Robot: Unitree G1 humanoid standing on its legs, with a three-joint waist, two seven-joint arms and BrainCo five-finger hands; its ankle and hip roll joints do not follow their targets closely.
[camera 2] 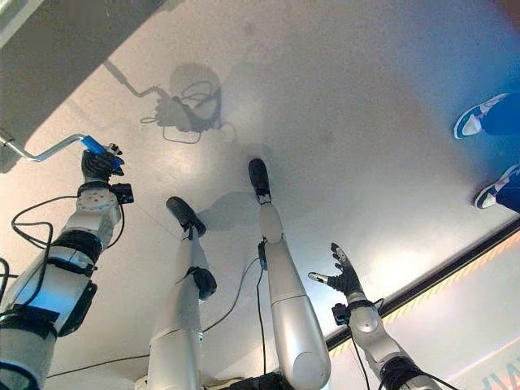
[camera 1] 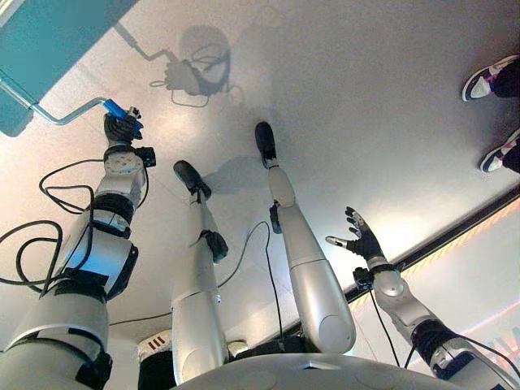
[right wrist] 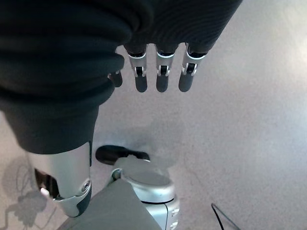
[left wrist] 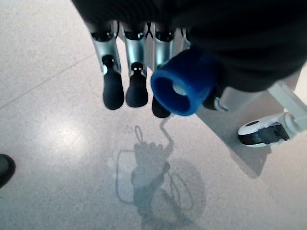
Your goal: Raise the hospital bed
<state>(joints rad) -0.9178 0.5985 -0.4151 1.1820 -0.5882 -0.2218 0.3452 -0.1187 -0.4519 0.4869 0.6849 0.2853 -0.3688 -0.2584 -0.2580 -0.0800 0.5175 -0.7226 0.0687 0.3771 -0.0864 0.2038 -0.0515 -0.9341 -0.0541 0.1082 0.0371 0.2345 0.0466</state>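
Observation:
The hospital bed's teal end panel [camera 1: 49, 41] stands at the upper left. A bent metal crank [camera 1: 57, 118] reaches out from under it and ends in a blue grip [camera 1: 115, 108]. My left hand [camera 1: 122, 128] is shut on that grip. In the left wrist view the grip's round blue end [left wrist: 184, 84] sticks out of the palm beside the curled fingers [left wrist: 113, 91]. My right hand [camera 1: 363, 240] hangs open at the lower right, away from the bed, its fingers [right wrist: 160, 79] straight and holding nothing.
A white bed caster [left wrist: 261, 134] rests on the pale floor close to the crank. A person's shoes [camera 1: 487, 81] stand at the right edge. A dark floor strip [camera 1: 455, 236] with an orange line runs across the lower right.

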